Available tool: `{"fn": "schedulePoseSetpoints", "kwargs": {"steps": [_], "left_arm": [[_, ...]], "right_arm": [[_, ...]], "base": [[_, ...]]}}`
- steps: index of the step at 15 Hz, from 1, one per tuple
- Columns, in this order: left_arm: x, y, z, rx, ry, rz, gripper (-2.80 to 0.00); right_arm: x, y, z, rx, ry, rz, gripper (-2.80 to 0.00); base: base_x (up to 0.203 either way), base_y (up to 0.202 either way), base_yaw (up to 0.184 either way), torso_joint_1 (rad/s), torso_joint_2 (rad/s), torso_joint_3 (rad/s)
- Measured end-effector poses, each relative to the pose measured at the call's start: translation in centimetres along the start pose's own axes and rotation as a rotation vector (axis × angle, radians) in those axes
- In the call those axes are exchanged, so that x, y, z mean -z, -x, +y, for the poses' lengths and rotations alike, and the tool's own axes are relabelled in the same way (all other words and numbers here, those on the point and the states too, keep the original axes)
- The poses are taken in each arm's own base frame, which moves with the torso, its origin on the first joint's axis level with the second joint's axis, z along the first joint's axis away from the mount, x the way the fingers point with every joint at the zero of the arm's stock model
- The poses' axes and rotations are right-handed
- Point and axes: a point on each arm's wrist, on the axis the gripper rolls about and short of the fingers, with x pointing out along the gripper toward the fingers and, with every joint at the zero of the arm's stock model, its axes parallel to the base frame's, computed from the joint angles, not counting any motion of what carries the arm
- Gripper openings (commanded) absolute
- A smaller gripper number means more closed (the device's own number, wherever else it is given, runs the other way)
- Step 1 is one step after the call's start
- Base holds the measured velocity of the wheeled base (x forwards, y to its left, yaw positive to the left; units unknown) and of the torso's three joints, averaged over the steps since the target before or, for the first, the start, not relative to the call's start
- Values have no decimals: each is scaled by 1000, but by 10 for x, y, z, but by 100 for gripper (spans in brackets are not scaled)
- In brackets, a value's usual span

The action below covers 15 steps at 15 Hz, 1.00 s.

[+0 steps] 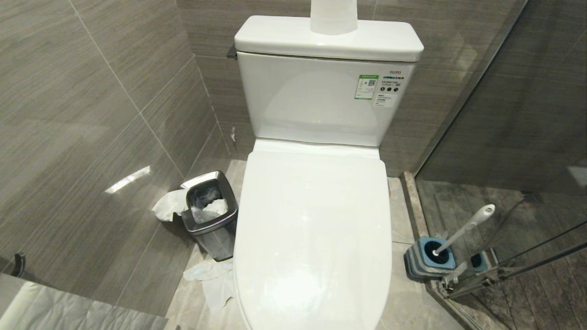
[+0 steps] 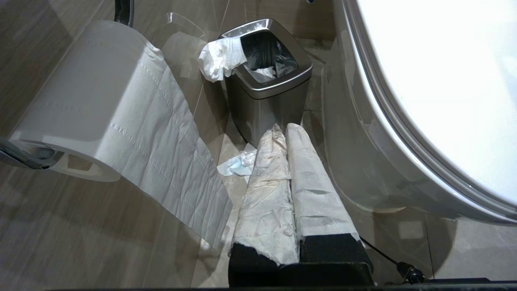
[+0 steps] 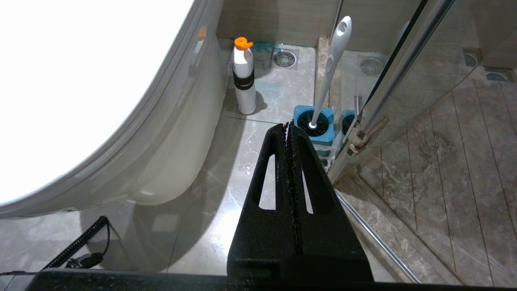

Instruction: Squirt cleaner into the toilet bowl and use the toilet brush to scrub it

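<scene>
toilet [image 1: 316, 192]: white, centred in the head view, lid [image 1: 314, 229] down flat over the bowl. the bowl interior is hidden by the lid. tank [image 1: 321, 96] at 12 o'clock, with a white paper roll [image 1: 334, 16] standing on its cover.

toilet brush [image 1: 463, 231]: at 3 o'clock from the lid, on the floor beside the glass shower partition [image 1: 504, 137]. the white handle leans out of a blue-topped square holder [image 1: 429, 259]; the bristle head sits inside the holder and cannot be seen. in the right wrist view the handle [image 3: 331, 68] rises from the holder [image 3: 315, 125] just past the fingertips.

cleaner: no liquid is visible on any ceramic. a white bottle [image 3: 244, 76] with an orange cap and a black band stands upright on the floor tiles, close to the toilet base and near the holder. its contents cannot be told.

waste bin [image 1: 211, 215]: steel, square, at 9 o'clock from the lid, close beside the toilet, lined with a dark bag. crumpled tissue [image 1: 169, 204] hangs over its rim; more tissue [image 1: 213, 279] lies on the floor at 7 o'clock.

left gripper [image 2: 282, 129]: fingers wrapped in white paper, pressed together, holding nothing. it points toward the waste bin [image 2: 268, 81], between a wall-mounted paper roll [image 2: 93, 105] and the toilet side.

right gripper [image 3: 288, 127]: bare black fingers, closed tip to tip, holding nothing. it points toward the holder, clear of the brush.

neither arm appears in the head view.
</scene>
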Motion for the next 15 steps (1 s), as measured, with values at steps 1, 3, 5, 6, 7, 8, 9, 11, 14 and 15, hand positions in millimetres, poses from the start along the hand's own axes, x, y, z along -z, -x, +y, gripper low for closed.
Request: {"fn": "schedulePoseSetpoints", "kwargs": {"steps": [1,3,5,6,7,8,9,11,14,15], "left_arm": [[0,0,0,0,0,0,-280],[0,0,0,0,0,0,-280],[0,0,0,0,0,0,-280],[0,0,0,0,0,0,-280],[0,0,0,0,0,0,-280],[0,0,0,0,0,1,-280],[0,0,0,0,0,1,-280],[0,0,0,0,0,1,-280],[0,0,0,0,0,1,-280],[0,0,0,0,0,0,-280]], "right_arm": [[0,0,0,0,0,0,-280],[0,0,0,0,0,0,-280],[0,0,0,0,0,0,-280],[0,0,0,0,0,0,-280],[0,0,0,0,-1,0,-280],[0,0,0,0,0,0,-280],[0,0,0,1,-1,0,-280],[0,0,0,0,0,0,-280],[0,0,0,0,-1,0,-280],[0,0,0,1,-1,0,-280]], "base": [[0,0,0,0,0,0],[0,0,0,0,0,0],[0,0,0,0,0,0],[0,0,0,0,0,0],[0,0,0,0,0,0],[0,0,0,0,0,0],[0,0,0,0,0,0],[0,0,0,0,0,0],[0,0,0,0,0,0],[0,0,0,0,0,0]]}}
